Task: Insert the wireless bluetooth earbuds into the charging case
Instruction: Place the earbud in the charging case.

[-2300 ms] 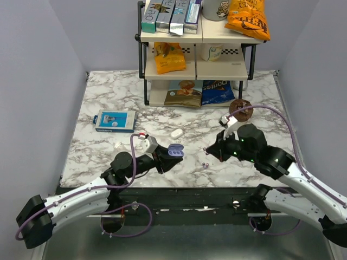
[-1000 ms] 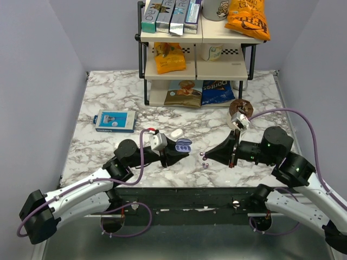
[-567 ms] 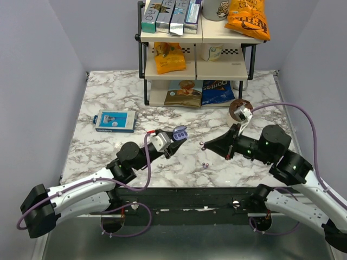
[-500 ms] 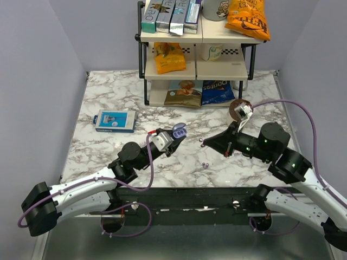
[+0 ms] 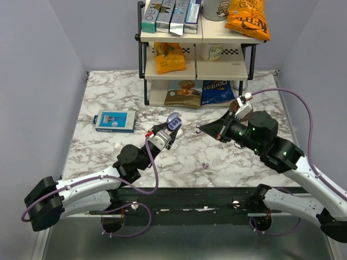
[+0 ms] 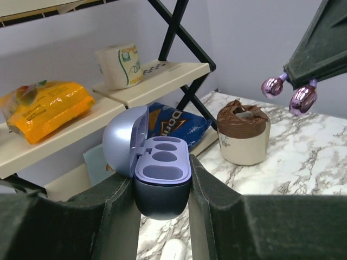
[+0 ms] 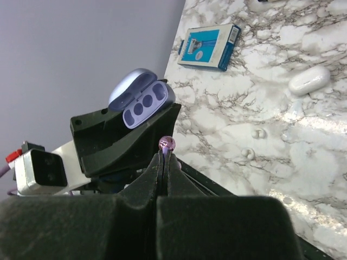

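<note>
My left gripper [image 5: 167, 131] is clamped on the charging case [image 6: 162, 168], lid up, raised off the table [image 5: 108, 146], both sockets empty. My right gripper [image 7: 164, 155] pinches one earbud [image 7: 166, 143] near it. The second earbud [image 5: 205, 164] lies on the table. Nothing inserted yet.

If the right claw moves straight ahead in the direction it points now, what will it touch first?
Probably the open case, held up by the left claw: the earbud pinched at the tip of the right claw aims at it. Depth is hard to judge.
</note>
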